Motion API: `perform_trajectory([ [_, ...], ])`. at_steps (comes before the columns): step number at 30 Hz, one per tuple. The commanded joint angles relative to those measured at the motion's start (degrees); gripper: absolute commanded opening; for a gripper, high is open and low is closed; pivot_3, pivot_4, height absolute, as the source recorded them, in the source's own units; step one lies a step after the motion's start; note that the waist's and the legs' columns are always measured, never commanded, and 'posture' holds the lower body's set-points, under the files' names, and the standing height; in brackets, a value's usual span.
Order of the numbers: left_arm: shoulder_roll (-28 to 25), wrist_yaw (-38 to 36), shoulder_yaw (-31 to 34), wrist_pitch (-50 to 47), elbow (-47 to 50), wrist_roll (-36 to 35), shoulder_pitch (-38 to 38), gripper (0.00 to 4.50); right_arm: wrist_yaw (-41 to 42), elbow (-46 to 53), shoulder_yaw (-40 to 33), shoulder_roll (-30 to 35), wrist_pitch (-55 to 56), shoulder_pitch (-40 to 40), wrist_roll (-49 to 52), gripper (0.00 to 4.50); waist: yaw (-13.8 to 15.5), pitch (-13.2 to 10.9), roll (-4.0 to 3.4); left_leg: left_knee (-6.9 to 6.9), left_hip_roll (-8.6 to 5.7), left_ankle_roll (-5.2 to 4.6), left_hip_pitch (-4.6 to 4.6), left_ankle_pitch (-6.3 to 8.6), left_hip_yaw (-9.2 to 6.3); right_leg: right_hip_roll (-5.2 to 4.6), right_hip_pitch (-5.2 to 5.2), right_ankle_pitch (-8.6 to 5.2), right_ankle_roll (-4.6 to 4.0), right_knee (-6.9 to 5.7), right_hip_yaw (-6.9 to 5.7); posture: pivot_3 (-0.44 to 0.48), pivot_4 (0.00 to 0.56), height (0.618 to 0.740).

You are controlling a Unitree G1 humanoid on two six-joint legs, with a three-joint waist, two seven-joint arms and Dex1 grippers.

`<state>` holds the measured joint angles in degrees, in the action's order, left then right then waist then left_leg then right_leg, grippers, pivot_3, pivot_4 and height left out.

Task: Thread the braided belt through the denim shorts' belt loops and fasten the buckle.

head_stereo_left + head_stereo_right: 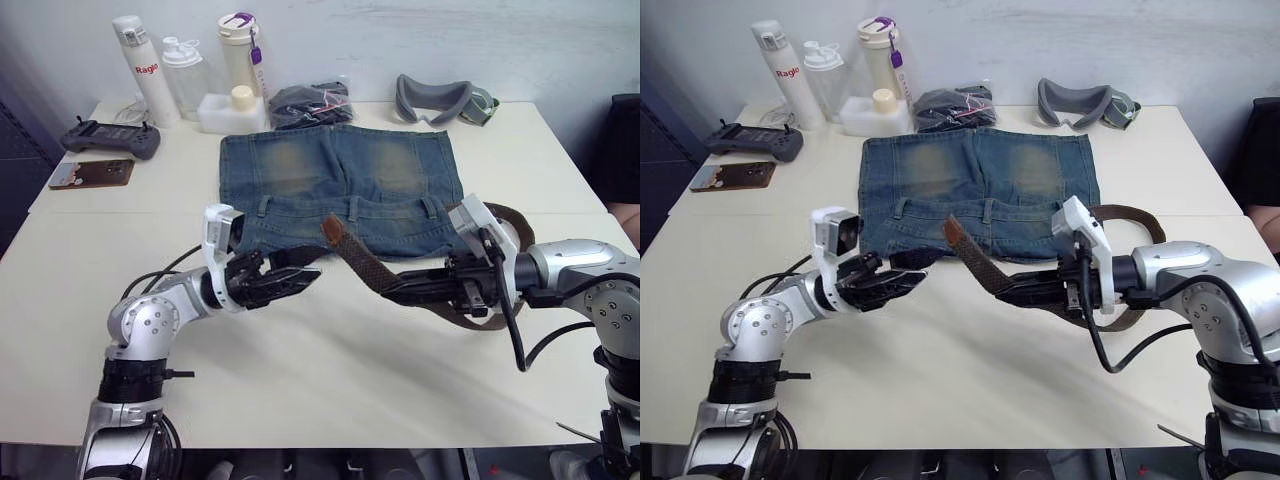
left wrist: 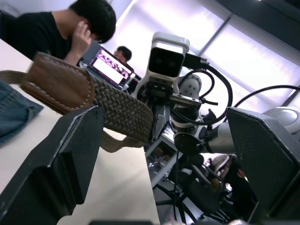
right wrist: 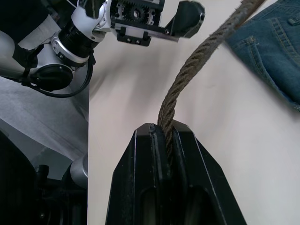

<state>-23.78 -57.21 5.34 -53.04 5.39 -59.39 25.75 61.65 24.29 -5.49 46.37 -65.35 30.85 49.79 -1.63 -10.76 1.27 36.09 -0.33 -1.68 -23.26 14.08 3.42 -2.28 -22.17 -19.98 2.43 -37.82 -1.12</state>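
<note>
Right gripper (image 3: 164,136) pinches braided belt (image 1: 360,262); left gripper (image 1: 300,280) open nearby.

Even bright light, soft shadows, blown-out windows

- The buckle end of the braided belt (image 1: 365,262) is hidden behind the right gripper (image 1: 398,293) (no silver frame can be made out).
- The belt loops (image 1: 352,208) are clear enough to count.
- The counter's front edge is in view.
</note>
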Motion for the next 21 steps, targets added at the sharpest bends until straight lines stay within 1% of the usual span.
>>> perform_trajectory([
  [1, 2.01, 1.82, 0.20, 0.93, -3.05, 0.92, 2.39, 3.67, -1.41, 1.47, -2.22, 0.58, -0.47, -0.45, 3.13, 0.00, 0.17, -0.01, 0.01, 0.01, 0.00, -0.01, 0.00, -0.02, 0.00, 0.00, 0.01, 0.00, 0.00, 0.00, -0.01, 0.000, 0.150, 0.738],
  [3, 2.28, 1.76, -0.18, 1.15, -3.74, 1.83, 2.99, 2.86, -2.45, 1.98, -2.95, 0.64, -0.81, -0.95, 4.56, 0.00, 0.21, -0.01, 0.03, 0.06, 0.00, -0.02, -0.01, -0.03, -0.02, -0.01, 0.05, 0.01, 0.02, 0.00, -0.02, 0.000, 0.150, 0.738],
  [6, 2.00, 1.13, -0.23, 0.48, -3.75, 1.78, 2.92, 1.47, -4.56, 2.00, -4.23, 0.23, -1.32, -1.03, 6.66, 0.00, 0.09, -0.02, 0.04, 0.09, 0.00, -0.06, -0.02, -0.01, 0.01, -0.04, 0.08, 0.06, 0.11, 0.05, 0.00, 0.000, 0.150, 0.738],
  [8, 0.92, 0.07, -0.34, 0.13, -3.79, 2.13, 2.20, 0.56, -6.07, 1.67, -5.82, 0.18, -1.75, -0.95, 8.42, 0.00, 0.10, -0.02, 0.04, 0.07, 0.00, -0.06, -0.01, -0.01, 0.01, -0.04, 0.08, 0.06, 0.11, 0.06, 0.00, 0.000, 0.150, 0.738],
  [9, 0.45, -0.49, -0.42, 0.16, -3.96, 2.41, 1.92, 0.20, -6.59, 1.50, -6.38, 0.37, -1.84, -0.92, 9.16, 0.00, 0.10, -0.02, 0.04, 0.06, 0.00, -0.05, -0.01, -0.01, 0.00, -0.04, 0.06, 0.06, 0.11, 0.06, 0.00, 0.000, 0.150, 0.738],
  [11, -0.34, -0.90, -0.59, 0.01, -4.34, 2.81, 1.62, 0.20, -7.46, 1.26, -7.05, 0.77, -1.95, -0.90, 10.22, 0.00, 0.08, -0.02, 0.03, 0.01, 0.00, -0.03, -0.01, -0.03, -0.01, -0.03, 0.04, 0.05, 0.09, 0.06, 0.00, 0.000, 0.150, 0.738],
  [12, -0.27, -0.66, -0.12, -0.27, -4.71, 2.36, 1.71, 0.48, -7.69, 1.20, -7.42, 1.00, -2.04, -0.87, 10.76, 0.00, 0.13, -0.02, 0.03, 0.00, 0.00, -0.03, -0.01, -0.03, -0.01, -0.03, 0.03, 0.04, 0.08, 0.06, 0.00, 0.000, 0.150, 0.738],
  [13, 0.23, 0.26, 0.61, -0.61, -5.44, 1.80, 2.10, 0.87, -7.80, 1.27, -7.82, 1.26, -2.21, -0.86, 11.55, 0.00, 0.16, -0.02, 0.04, -0.01, 0.00, -0.03, -0.01, -0.03, -0.01, -0.03, 0.03, 0.04, 0.08, 0.07, 0.00, 0.000, 0.150, 0.738],
  [14, 0.79, 0.96, 1.13, -0.81, -6.14, 1.39, 2.61, 1.10, -7.90, 1.41, -8.18, 1.43, -2.37, -0.80, 12.41, 0.00, 0.16, -0.02, 0.03, 0.00, 0.00, -0.03, -0.02, -0.02, -0.01, -0.03, 0.04, 0.04, 0.08, 0.10, 0.00, 0.000, 0.150, 0.738],
  [16, 1.85, 1.71, 1.36, -1.24, -6.99, 0.90, 3.60, 1.89, -8.19, 1.84, -8.62, 1.46, -2.65, -0.64, 14.38, 0.00, 0.19, -0.03, 0.06, 0.01, 0.00, -0.06, -0.03, -0.01, 0.00, -0.05, 0.05, 0.05, 0.08, 0.12, 0.00, 0.000, 0.150, 0.738],
  [17, 2.62, 2.11, 1.53, -1.89, -7.33, 0.27, 4.20, 2.22, -8.37, 2.20, -8.62, 1.51, -2.68, -0.62, 15.29, 0.00, 0.20, -0.03, 0.06, 0.02, 0.00, -0.06, -0.04, -0.01, -0.02, -0.05, 0.05, 0.05, 0.09, 0.13, 0.00, 0.000, 0.150, 0.738],
  [21, 4.67, 2.66, 1.76, -3.90, -7.62, -1.09, 5.57, 2.22, -9.68, 2.87, -8.27, 1.77, -2.50, -0.71, 17.78, 0.00, 0.22, -0.04, 0.07, 0.02, 0.00, -0.06, -0.04, -0.01, -0.02, -0.05, 0.06, 0.05, 0.10, 0.13, -0.01, 0.000, 0.150, 0.738],
])
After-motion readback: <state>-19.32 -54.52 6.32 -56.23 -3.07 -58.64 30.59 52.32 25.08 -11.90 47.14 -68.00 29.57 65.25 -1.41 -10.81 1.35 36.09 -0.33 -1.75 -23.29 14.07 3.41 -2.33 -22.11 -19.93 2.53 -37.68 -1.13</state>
